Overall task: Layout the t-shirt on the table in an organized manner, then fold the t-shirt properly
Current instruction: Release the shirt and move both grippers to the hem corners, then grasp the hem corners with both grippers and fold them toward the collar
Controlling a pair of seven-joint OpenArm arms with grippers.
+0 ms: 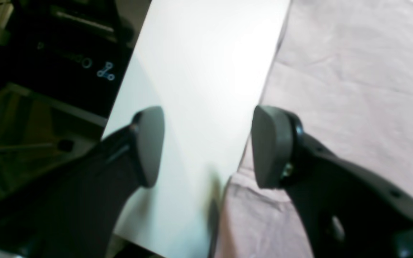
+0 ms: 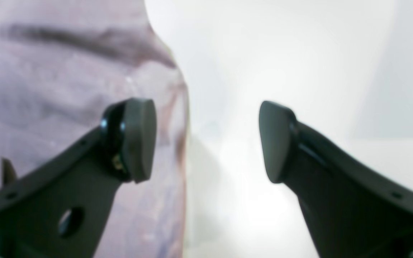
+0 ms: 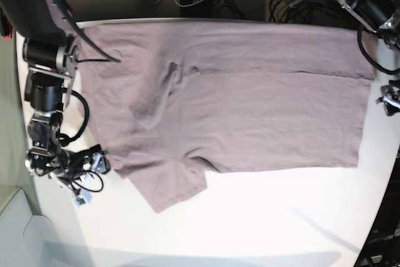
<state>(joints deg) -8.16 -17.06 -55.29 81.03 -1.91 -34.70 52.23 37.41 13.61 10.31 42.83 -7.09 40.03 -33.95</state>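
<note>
The t-shirt (image 3: 250, 98) lies flat on the surface (image 3: 250, 229), long axis 3-to-9 o'clock, sleeve (image 3: 169, 186) toward 7; both jaws gape empty.

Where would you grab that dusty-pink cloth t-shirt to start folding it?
Probably the dusty-pink cloth t-shirt by the sleeve sticking out toward the near edge of the white table, coming from that bare side: the sleeve's loose hem lies flat and exposed.

A dusty-pink short-sleeved cloth t-shirt (image 3: 250, 98) lies spread flat, lightly wrinkled, across the wide glossy white table (image 3: 250, 217).
</note>
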